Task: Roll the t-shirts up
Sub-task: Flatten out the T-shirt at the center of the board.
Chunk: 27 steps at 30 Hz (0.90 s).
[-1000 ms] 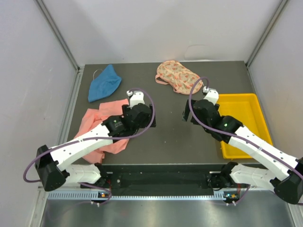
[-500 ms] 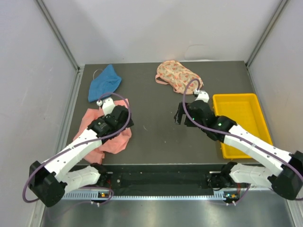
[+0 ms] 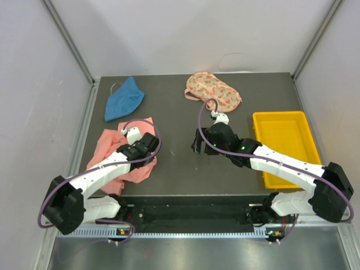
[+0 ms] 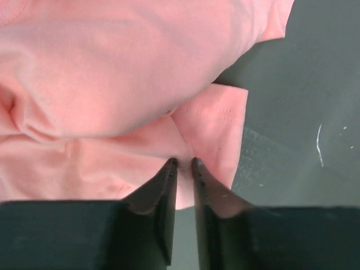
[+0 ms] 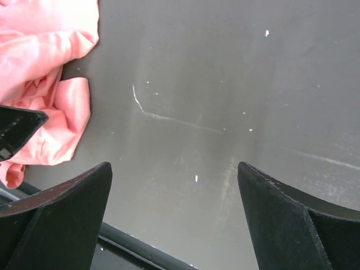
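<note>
left jaws: narrow. the tips sit on a fold at the right-hand edge of the salmon-pink t-shirt (image 3: 108, 142). pink cloth shows in the slit between them, so this reads as a pinch on the hem (how firm, cannot tell).

right jaws: wide apart, holding nothing, over bare bench (image 3: 174, 115) near the middle.

key relation: the pink tee lies crumpled at the bench's left near side. its long axis runs roughly far to near. the left arm (image 3: 98, 171) is on it. the right arm (image 3: 281, 163) is well apart from it, and the cloth lies off to the left of the right jaws, across a bare strip of bench. judgement: before any roll the heap needs spreading flat, so the right jaws will likely have to cross to a second corner.

count:
- t-shirts: three
  - salmon-pink, one
  - blue t-shirt (image 3: 125, 99), one, bunched at far left
  - floral t-shirt (image 3: 214, 91), one, bunched at far centre
- yellow tray (image 3: 281, 116): one, at right, nothing visible in it
- none rolled yet.
</note>
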Motion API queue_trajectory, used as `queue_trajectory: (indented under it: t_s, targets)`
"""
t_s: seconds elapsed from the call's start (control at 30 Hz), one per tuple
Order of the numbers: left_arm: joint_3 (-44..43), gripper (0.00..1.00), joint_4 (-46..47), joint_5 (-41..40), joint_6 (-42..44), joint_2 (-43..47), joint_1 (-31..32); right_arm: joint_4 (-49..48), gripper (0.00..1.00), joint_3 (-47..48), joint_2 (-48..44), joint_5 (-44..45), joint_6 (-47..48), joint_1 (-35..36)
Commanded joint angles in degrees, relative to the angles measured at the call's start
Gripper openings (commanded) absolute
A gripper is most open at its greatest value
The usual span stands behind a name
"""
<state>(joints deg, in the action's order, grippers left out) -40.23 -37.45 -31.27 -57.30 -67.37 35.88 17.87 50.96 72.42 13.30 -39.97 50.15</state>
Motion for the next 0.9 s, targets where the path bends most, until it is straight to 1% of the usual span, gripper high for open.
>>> queue_trajectory:
  t_s: [0.0, 0.13, 0.2, 0.27, 0.3, 0.33, 0.37, 0.4, 0.47, 0.5, 0.63, 0.67, 0.73, 0.77, 0.8, 0.83, 0.87]
  targets:
    - [-0.5, 0.0, 3.4, 0.8, 0.9, -2.1, -0.3, -5.3, 0.92, -1.7, 0.6, -1.5, 0.3, 0.7]
    - [-2.8, 0.0, 3.2, 4.0, 1.9, -2.1, 0.9, -7.8, 0.92, -4.8, -0.1, -2.3, 0.3, 0.7]
    - [-4.9, 0.0, 4.0, 5.8, 3.2, -1.6, 1.6, -9.9, 0.9, -7.3, -0.7, -2.8, 0.2, 0.7]
    - [-7.7, 0.0, 5.3, 8.5, 3.5, -1.8, 3.4, -13.5, 0.89, -9.6, -2.5, -2.6, -0.6, 0.8]
    - [-8.7, 0.0, 6.0, 9.5, 3.4, -2.5, 4.2, -14.8, 0.88, -12.1, -3.4, -2.4, -0.9, 0.7]
    - [-10.1, 0.0, 7.3, 10.4, 3.3, -3.2, 6.0, -17.3, 0.88, -13.5, -4.4, -1.3, -1.9, 0.8]
    - [-11.5, 0.0, 7.8, 10.9, 3.1, -4.1, 7.2, -18.6, 0.88, -14.9, -7.1, -0.6, -2.5, 0.7]
    - [-14.6, 0.0, 8.3, 11.1, 3.1, -6.2, 8.2, -20.1, 0.87, -17.7, -8.3, 0.2, -3.0, 0.7]
    - [-19.6, 0.0, 9.4, 11.8, 3.3, -8.7, 10.9, -22.3, 0.86, -20.1, -12.5, 2.6, -4.4, 0.7]
    - [-21.1, 0.0, 9.7, 12.5, 3.4, -11.5, 11.2, -22.3, 0.84, -21.4, -13.9, 3.3, -4.9, 0.7]
    - [-26.6, 0.0, 15.7, 14.6, 5.4, -18.0, 11.3, -19.8, 0.82, -21.9, -17.0, 6.5, -6.7, 0.7]
    - [-30.7, 0.0, 17.0, 15.4, 6.8, -19.5, 11.3, -19.8, 0.82, -22.0, -17.2, 6.5, -7.0, 0.7]
    - [-35.8, 0.0, 15.3, 16.1, 8.3, -25.3, 11.2, -19.6, 0.82, -21.4, -16.3, 6.3, -8.1, 0.7]
    - [-40.3, 0.0, 12.3, 16.9, 9.0, -27.3, 11.0, -19.5, 0.82, -21.2, -15.7, 6.0, -8.5, 0.7]
    - [-42.5, 0.0, 10.5, 17.7, 9.6, -30.3, 10.8, -20.4, 0.82, -20.7, -15.0, 5.4, -9.0, 0.7]
    - [-44.0, 0.15, 9.2, 18.9, 10.2, -31.2, 10.5, -20.7, 0.82, -20.6, -13.1, 4.6, -9.7, 0.7]
    - [-44.4, 0.22, 8.5, 18.9, 11.1, -31.5, 10.4, -20.8, 0.81, -20.3, -12.1, 4.5, -10.0, 0.7]
